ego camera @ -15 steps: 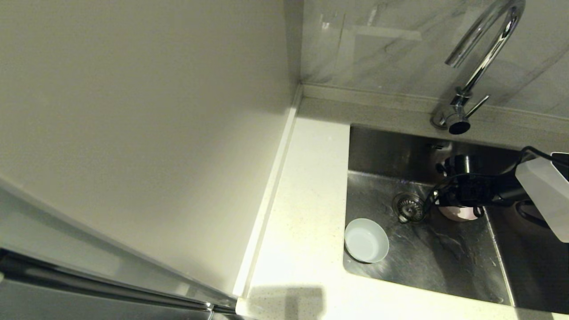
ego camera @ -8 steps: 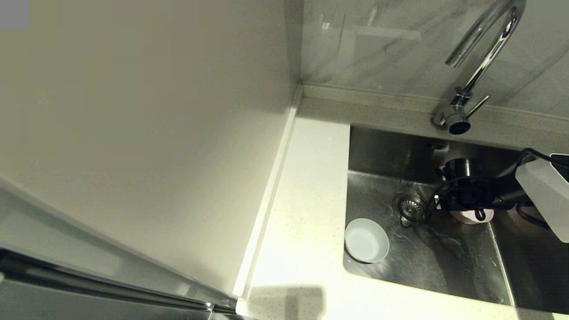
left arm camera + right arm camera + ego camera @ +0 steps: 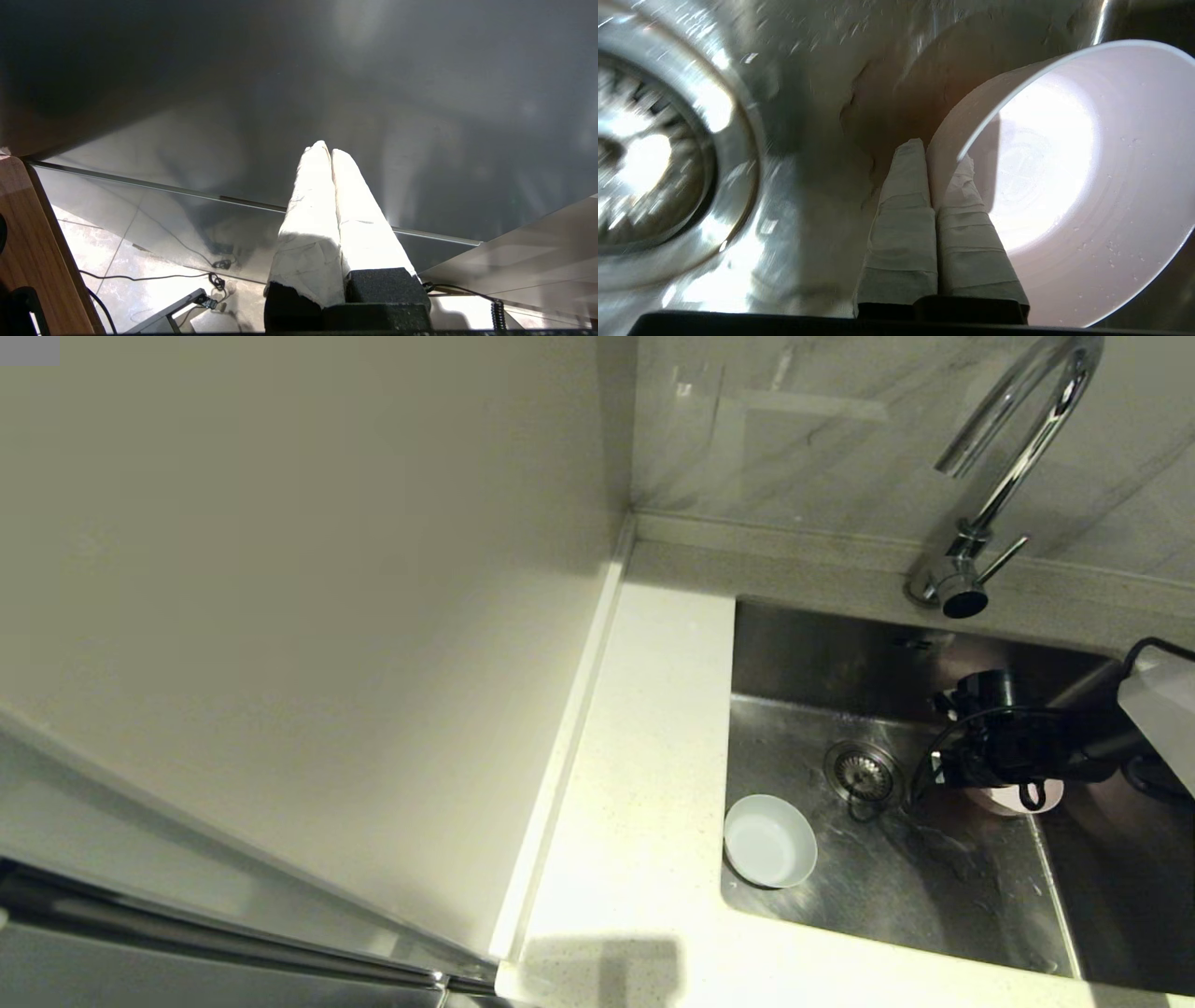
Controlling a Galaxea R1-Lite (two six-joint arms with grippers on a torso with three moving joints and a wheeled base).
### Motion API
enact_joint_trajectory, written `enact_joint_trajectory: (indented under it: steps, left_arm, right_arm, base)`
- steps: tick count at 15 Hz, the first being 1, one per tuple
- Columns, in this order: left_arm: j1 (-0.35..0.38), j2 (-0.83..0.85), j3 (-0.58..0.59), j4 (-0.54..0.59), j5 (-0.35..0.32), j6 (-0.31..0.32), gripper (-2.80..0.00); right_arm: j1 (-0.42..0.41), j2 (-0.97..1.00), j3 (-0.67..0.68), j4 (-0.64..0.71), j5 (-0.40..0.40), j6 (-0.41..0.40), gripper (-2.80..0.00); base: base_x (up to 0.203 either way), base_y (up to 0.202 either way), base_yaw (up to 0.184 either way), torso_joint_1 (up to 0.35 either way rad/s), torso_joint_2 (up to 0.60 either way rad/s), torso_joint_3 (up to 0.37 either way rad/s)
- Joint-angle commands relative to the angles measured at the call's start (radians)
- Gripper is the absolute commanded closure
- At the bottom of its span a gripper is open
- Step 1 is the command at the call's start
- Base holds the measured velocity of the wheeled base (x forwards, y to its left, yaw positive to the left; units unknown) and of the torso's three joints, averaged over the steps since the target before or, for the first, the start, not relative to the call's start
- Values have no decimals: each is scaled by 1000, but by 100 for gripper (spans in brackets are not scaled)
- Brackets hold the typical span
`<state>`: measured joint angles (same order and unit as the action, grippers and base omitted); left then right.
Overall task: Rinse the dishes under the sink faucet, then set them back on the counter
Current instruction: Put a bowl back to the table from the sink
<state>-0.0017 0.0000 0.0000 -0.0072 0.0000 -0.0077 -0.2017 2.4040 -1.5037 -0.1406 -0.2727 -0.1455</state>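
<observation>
Black right gripper [image 3: 1004, 793] with looping black cable, joined to a white arm casing [image 3: 1162, 709]. Tapered fingers [image 3: 901, 224] wrapped in pale, wrinkled tape, set in black blocks. Same on the left gripper [image 3: 331, 151]: white-wrapped fingers [image 3: 310, 219], black foam bases.

Glossy steel sink [image 3: 896, 887], smooth matt cup [image 3: 1064, 186]

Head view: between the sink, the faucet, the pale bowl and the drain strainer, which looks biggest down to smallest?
Largest to smallest, as they appear in this view:
1. sink
2. faucet
3. bowl
4. drain strainer, a little smaller than the bowl

The faucet's top runs out of frame, so its full size is unseen.
</observation>
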Motion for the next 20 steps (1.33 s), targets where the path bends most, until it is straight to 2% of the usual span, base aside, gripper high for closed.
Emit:
enact_joint_trajectory:
  steps: [1,4,7,10,12,14,16,18,20]
  left_arm:
    - [0,0,3,0,0,0,0]
    - [0,0,3,0,0,0,0]
    - [0,0,3,0,0,0,0]
    - [0,0,3,0,0,0,0]
    - [0,0,3,0,0,0,0]
    - [0,0,3,0,0,0,0]
    - [0,0,3,0,0,0,0]
    - [0,0,3,0,1,0,0]
    - [0,0,3,0,0,0,0]
  right_arm:
    - [-6,-100,100,4,61,4,0]
    - [-28,-304,314,11,260,3,0]
    - [-42,-545,522,41,372,3,0]
    - [-27,-769,621,242,444,10,0]
    - [24,-881,633,413,479,59,0]
    - [127,-938,602,499,558,184,0]
    - [215,-953,483,602,676,345,0]
    - [266,-934,336,695,828,515,0]
    - [285,-892,206,741,1015,713,0]
  base:
    - [0,0,0,0,0,0]
    - [0,0,0,0,0,0]
    - [0,0,0,0,0,0]
    - [0,0,0,0,0,0]
    - [0,0,0,0,0,0]
    - [0,0,0,0,0,0]
    - [0,0,0,0,0,0]
    - [0,0,0,0,0,0]
    - [0,0,0,0,0,0]
